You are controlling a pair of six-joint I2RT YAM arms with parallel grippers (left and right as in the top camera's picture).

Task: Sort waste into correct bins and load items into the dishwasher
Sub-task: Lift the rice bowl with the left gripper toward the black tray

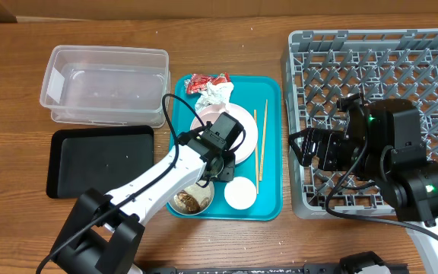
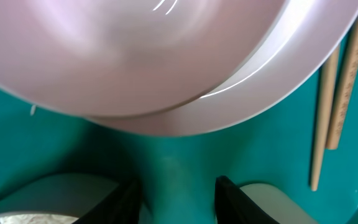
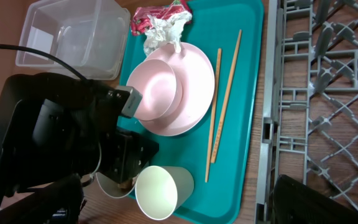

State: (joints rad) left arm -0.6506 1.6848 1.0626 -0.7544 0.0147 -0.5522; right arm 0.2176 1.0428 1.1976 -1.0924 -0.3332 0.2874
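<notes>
On the teal tray [image 1: 268, 190] a pink bowl [image 3: 157, 87] sits in the pale-pink plate [image 3: 197, 81]. Two chopsticks [image 1: 258, 148] lie to their right. A red wrapper [image 1: 207, 81] and a white napkin [image 1: 215, 94] lie at the tray's far end. At the near end stand the greyish-white bowl [image 1: 191, 199], holding brown scraps, and the white cup [image 1: 240, 192]. My left gripper [image 1: 220, 169] hangs low over the tray between them, open, with only bare tray between its fingers [image 2: 229, 199]. My right gripper [image 1: 304, 148] is open and empty at the left edge of the grey dish rack [image 1: 379, 68].
The clear tub [image 1: 105, 84] stands at the back left, with the black tray [image 1: 101, 161] in front of it. The left arm slants in from the table's near left across the teal tray's near corner. The right arm's body covers the rack's near part.
</notes>
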